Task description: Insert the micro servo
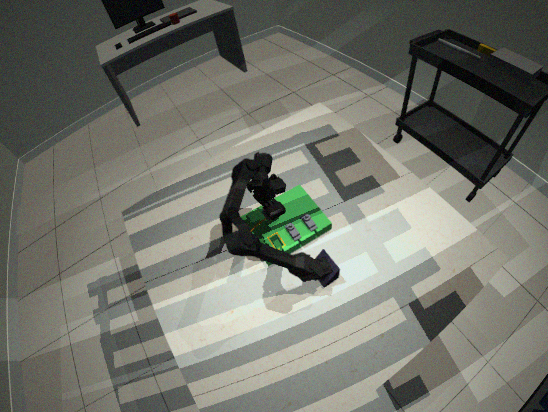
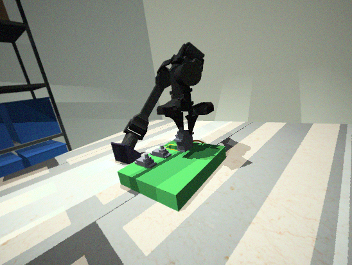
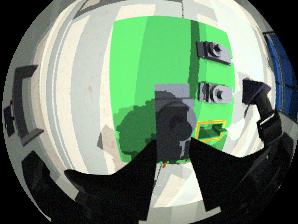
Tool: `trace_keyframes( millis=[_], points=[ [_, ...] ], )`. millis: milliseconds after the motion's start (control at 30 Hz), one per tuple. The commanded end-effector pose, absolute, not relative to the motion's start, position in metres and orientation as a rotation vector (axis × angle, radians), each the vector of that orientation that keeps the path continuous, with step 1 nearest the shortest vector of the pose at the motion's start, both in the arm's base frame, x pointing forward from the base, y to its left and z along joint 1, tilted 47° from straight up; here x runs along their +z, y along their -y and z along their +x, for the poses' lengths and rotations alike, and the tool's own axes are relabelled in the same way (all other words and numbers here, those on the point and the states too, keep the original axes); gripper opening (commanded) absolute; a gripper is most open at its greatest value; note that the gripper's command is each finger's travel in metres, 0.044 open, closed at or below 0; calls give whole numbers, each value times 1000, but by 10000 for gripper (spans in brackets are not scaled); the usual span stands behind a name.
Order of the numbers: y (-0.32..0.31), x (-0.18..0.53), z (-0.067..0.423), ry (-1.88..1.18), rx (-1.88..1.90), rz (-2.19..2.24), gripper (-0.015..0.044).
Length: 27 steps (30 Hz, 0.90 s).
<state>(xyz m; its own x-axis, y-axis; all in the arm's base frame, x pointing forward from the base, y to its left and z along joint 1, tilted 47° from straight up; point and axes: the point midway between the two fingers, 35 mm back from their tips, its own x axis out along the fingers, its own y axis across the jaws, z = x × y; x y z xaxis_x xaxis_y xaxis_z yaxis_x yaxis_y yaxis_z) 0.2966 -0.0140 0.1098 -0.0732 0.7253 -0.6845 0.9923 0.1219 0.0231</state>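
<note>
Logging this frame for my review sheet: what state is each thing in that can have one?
gripper: shut on the loose servo, pointing down over the deck.
loose servo: upright, held between the fingers, not in the pocket.
marked pocket: empty, yellow outline visible beside the servo.
two mounted servos: seated in the deck, shafts up.
green deck: flat on the floor.

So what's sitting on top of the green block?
On the green deck: two seated servos, a yellow-outlined empty pocket, and the loose servo gripped by the pincer. Its underside is hidden.
</note>
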Motion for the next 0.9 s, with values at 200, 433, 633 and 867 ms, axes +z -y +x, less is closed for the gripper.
trace_keyframes(
  millis=[200,433,633,867],
  points=[
    [12,114,295,-1851,-632,1657,0],
    [-6,133,294,-1852,-631,1657,0],
    [-6,133,294,-1853,-546,1603,0],
    [-6,133,294,-1841,-309,1443,0]
  ],
)
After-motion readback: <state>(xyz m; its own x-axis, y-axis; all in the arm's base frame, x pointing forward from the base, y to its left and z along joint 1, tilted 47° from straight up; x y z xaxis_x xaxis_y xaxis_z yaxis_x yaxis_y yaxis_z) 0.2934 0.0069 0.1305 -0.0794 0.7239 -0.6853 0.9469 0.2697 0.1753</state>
